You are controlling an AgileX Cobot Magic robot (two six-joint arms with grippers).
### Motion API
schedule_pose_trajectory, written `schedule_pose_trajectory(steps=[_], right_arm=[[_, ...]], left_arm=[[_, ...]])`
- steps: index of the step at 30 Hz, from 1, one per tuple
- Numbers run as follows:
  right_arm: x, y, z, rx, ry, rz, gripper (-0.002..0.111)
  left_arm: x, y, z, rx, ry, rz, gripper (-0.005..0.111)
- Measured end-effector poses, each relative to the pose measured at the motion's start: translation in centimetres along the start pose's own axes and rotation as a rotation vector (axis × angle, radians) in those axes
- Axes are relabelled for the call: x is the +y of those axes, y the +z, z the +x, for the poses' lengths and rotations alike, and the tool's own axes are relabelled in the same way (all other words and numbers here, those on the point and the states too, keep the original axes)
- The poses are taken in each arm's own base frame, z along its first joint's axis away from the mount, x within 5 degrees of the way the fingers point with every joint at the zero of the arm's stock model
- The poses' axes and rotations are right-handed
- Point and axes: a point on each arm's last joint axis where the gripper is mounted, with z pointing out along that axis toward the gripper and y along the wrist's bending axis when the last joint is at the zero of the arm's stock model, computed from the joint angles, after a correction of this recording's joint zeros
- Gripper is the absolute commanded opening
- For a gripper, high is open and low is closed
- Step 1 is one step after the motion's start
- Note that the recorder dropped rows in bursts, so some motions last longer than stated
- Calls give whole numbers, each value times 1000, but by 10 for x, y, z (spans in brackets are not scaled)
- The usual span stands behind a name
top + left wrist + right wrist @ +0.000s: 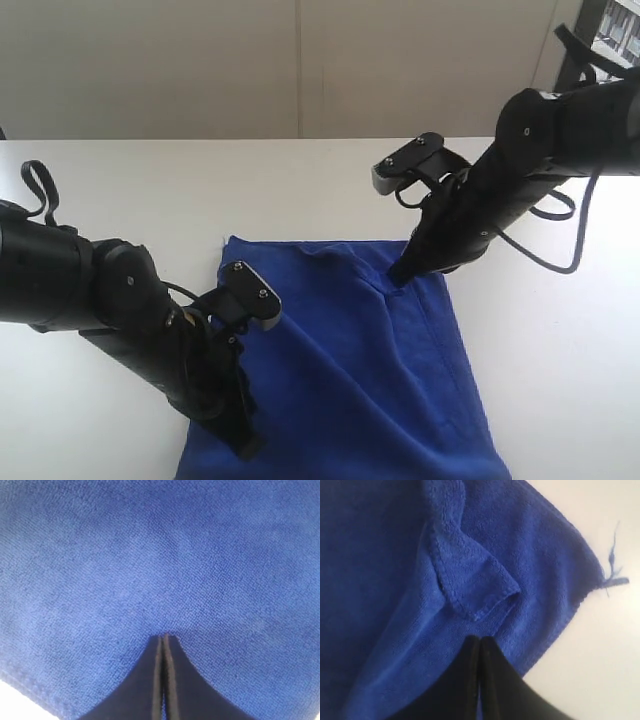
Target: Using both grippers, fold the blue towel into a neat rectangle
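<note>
Blue towel (350, 370) noted flat on the white worktop (120, 190), its long axis running from the far side of the exterior view toward the near side. The near end is cut off by the frame.

Left pincer (245, 445): clenched, pads flush together, tips set on the towel's left border toward the near end. A faint pucker is seen drawn to the tips in the left wrist view, so a pinch of cloth is judged to be held.

Right pincer (398, 277): also clenched, tips hovering above the cloth near the far right corner. Creases are seen fanning from the tips down the cloth — but no cloth is judged to be held here. A small turned-over flap (475, 590) lies just beyond the tips, and a loose thread (612, 575) trails from the hem onto the worktop.

Relation that matters: the two pincers are placed diagonally — left holding on the near-left border, right empty above the far-right corner — with the body of the towel lying between them. The far edge is nearer the right arm, the near edge nearer the left.

Judgement: the fold is not yet begun. Any lift with both pincers from here would be taken along the diagonal rather than square to the long axis, so a skewed fold is the risk, and the turned flap may be carried into the fold.
</note>
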Motion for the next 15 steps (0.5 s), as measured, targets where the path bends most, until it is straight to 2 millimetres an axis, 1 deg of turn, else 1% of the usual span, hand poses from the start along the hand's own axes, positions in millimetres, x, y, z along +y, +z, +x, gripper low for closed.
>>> schedule_pose_trajectory(steps=[5, 7, 9, 11, 15], right_arm=[[-2, 7, -2, 11, -291, -3, 34], [-3, 10, -1, 20, -405, -3, 41], [-3, 15, 0, 32, -523, -9, 43], [-4, 21, 1, 39, -602, -12, 43], [-6, 36, 4, 45, -684, -10, 43]], left_arm=[[0, -1, 2, -3, -5, -3, 0], [0, -1, 2, -3, -5, -3, 0], [0, -1, 2, -3, -5, -3, 0], [0, -1, 2, -3, -5, -3, 0], [0, -1, 2, -3, -5, -3, 0]])
